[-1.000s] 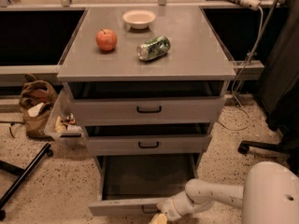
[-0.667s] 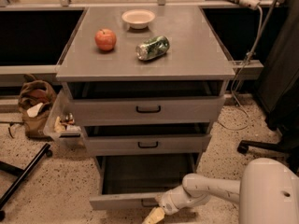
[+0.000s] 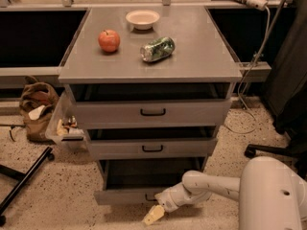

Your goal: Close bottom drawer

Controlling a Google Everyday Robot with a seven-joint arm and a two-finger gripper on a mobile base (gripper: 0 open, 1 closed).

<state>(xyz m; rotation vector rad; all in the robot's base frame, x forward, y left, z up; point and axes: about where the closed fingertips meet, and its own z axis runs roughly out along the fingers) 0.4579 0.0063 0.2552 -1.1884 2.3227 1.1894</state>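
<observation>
The bottom drawer (image 3: 122, 196) is the lowest of three grey drawers in a grey cabinet. It is pulled out a short way, showing its dark tray (image 3: 144, 174) behind the plain front panel. My white arm reaches in from the lower right. My gripper (image 3: 154, 214) is low at the drawer's front panel, near its middle, with a pale fingertip pointing down and left toward the floor.
The two upper drawers (image 3: 152, 112) with black bar handles stand slightly open. On the cabinet top are a red apple (image 3: 109, 40), a white bowl (image 3: 142, 18) and a lying can (image 3: 157, 49). A brown bag (image 3: 37, 107), a plastic bin (image 3: 64, 126), and chair legs (image 3: 268, 151) surround the cabinet.
My arm and gripper have moved left along the bottom drawer's front, and the drawer now sticks out less than before.
</observation>
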